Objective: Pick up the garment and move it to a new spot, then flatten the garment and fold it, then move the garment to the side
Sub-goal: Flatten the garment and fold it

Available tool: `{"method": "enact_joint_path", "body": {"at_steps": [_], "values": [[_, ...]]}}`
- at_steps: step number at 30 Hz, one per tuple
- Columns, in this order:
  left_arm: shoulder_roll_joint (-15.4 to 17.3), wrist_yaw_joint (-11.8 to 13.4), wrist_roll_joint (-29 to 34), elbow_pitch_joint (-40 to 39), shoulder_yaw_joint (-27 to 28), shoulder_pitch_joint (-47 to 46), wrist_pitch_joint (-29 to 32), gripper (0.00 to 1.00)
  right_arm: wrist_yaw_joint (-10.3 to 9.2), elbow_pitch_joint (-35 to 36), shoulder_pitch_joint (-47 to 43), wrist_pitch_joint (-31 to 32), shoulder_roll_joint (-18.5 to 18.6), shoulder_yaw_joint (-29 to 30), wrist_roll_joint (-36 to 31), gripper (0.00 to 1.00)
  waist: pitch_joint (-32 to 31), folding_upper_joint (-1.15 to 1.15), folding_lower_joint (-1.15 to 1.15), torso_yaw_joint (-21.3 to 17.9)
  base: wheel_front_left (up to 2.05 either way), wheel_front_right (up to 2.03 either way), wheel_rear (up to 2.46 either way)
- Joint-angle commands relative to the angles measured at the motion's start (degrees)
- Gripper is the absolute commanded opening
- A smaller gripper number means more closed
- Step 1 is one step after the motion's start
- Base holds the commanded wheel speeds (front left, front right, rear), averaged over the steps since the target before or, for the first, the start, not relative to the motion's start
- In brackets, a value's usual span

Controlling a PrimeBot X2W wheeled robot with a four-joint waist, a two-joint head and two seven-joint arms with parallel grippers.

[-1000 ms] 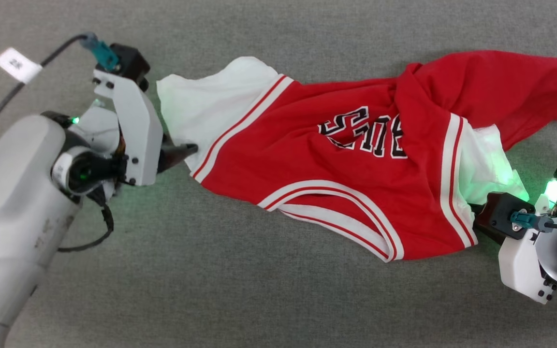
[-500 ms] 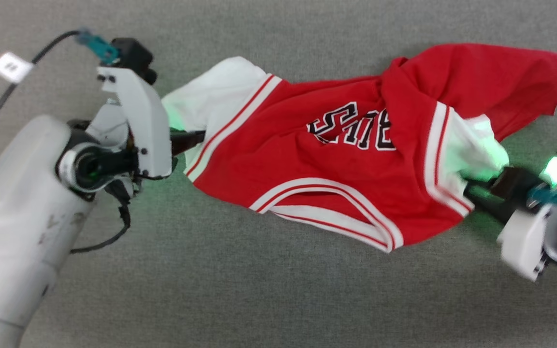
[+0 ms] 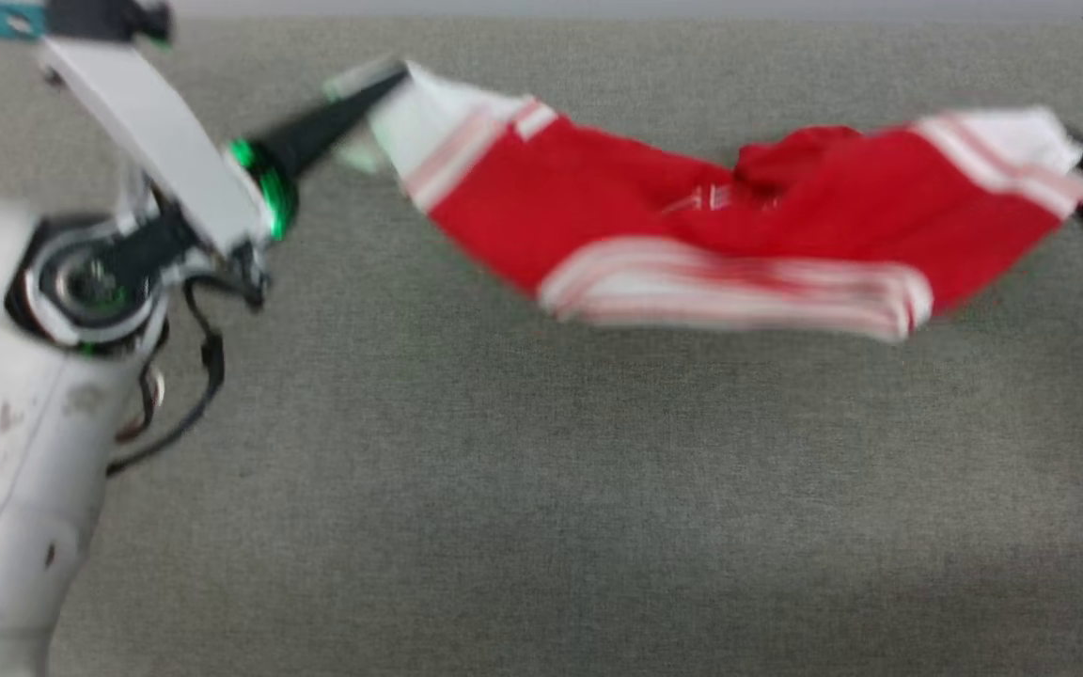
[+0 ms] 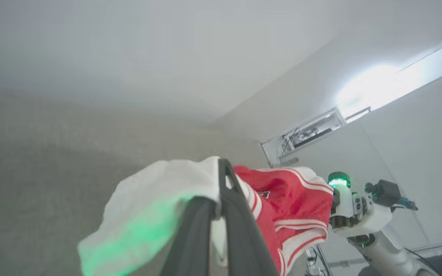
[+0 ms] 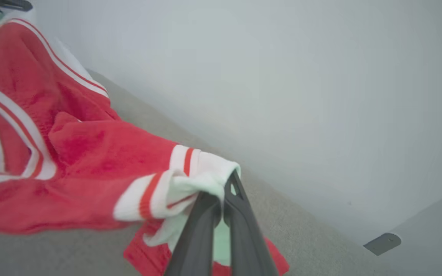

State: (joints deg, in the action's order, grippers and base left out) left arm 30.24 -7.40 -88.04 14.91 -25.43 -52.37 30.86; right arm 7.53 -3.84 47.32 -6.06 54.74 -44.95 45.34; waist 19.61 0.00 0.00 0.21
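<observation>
left claw (image 3: 389, 81) clamped tight on one white sleeve, right claw (image 3: 1080, 158) pinched on the other; garment (image 3: 692, 221) hangs slung between them, sagging mid-span over the grey surface (image 3: 504, 489); my guess: the two-corner hold keeps it spread and not dragging for the move

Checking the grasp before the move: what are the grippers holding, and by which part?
The garment, strung between them: the left gripper pinches one white sleeve, the right gripper the other.

The garment (image 3: 598, 197) is sagging across from ten to two o'clock, barring the way there. Toward six o'clock the grey surface (image 3: 541, 517) is lying open, with a wall (image 5: 282, 76) closing off twelve o'clock.
</observation>
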Motion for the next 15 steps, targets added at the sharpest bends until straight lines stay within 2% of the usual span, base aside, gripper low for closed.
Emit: {"method": "enact_joint_path", "body": {"at_steps": [1,6,10,12,15], "values": [[-1.84,0.84,1.22,2.11,0.94,-2.62,-2.66,0.00,-0.08,-2.13,1.52,0.12,-2.45,2.44,0.83,0.00,1.54,0.00,0.00,-0.27,0.00,0.00,0.00],[-8.75,4.10,3.67,13.65,4.10,-14.46,-12.33,0.00,-0.08,-11.99,11.76,2.25,-10.91,7.17,-0.49,0.00,5.73,0.00,0.00,-0.74,0.00,0.00,0.00],[-12.10,6.13,10.29,24.19,3.69,-26.88,-21.71,0.00,-0.08,-21.85,24.17,4.53,-16.61,9.96,-2.35,0.00,8.97,0.00,0.00,-1.09,0.00,0.00,0.00],[-12.96,5.78,13.10,28.21,4.16,-33.34,-27.20,0.00,-0.07,-26.60,29.93,4.74,-18.87,11.19,-3.13,0.00,9.90,0.00,0.00,-1.23,0.00,0.00,0.00],[-13.85,3.96,15.33,32.93,5.19,-41.24,-33.35,0.00,-0.07,-33.06,38.04,3.67,-21.34,13.11,-5.35,0.00,10.53,0.00,0.00,-1.48,0.00,0.00,0.00]]}}
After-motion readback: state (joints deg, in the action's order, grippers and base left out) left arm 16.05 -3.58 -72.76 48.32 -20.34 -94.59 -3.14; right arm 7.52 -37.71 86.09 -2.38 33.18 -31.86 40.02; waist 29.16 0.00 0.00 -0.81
